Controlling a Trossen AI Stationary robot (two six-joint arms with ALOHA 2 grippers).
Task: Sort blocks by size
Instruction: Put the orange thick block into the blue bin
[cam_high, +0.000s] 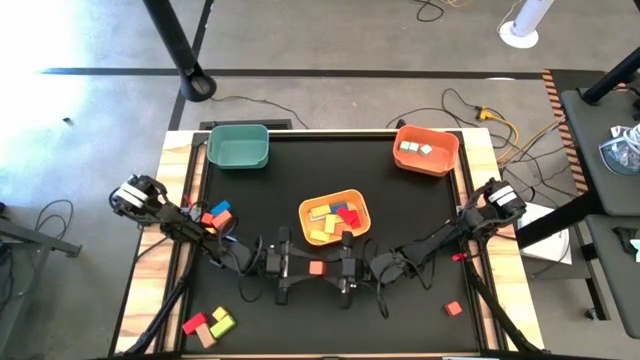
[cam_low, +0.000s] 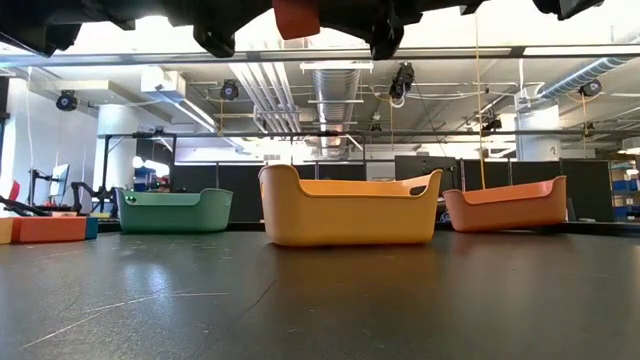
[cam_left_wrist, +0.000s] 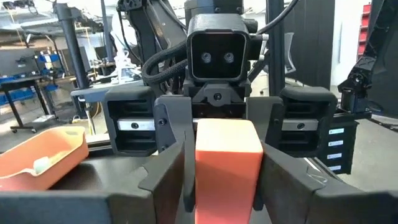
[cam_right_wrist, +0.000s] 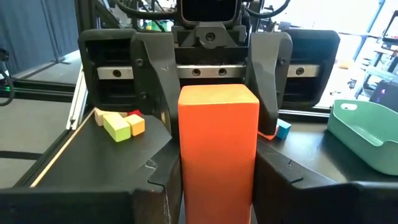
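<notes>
Between the left gripper (cam_high: 292, 267) and right gripper (cam_high: 338, 268), just short of the yellow bin (cam_high: 361, 207): one orange block (cam_high: 316, 267), clamped by both pairs of fingers, off the table. Probably light, stiff, smooth; best pinched on flat opposite faces. Open black table (cam_high: 420, 215) either side of that bin; more blocks (cam_high: 208, 324) well off toward the near-left corner.

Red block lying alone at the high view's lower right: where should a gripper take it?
Straight from above, fingers on two opposite flat sides of the red block: it lies flat, nothing beside it. Both the left gripper and right gripper now hold an orange block mid-table.
</notes>
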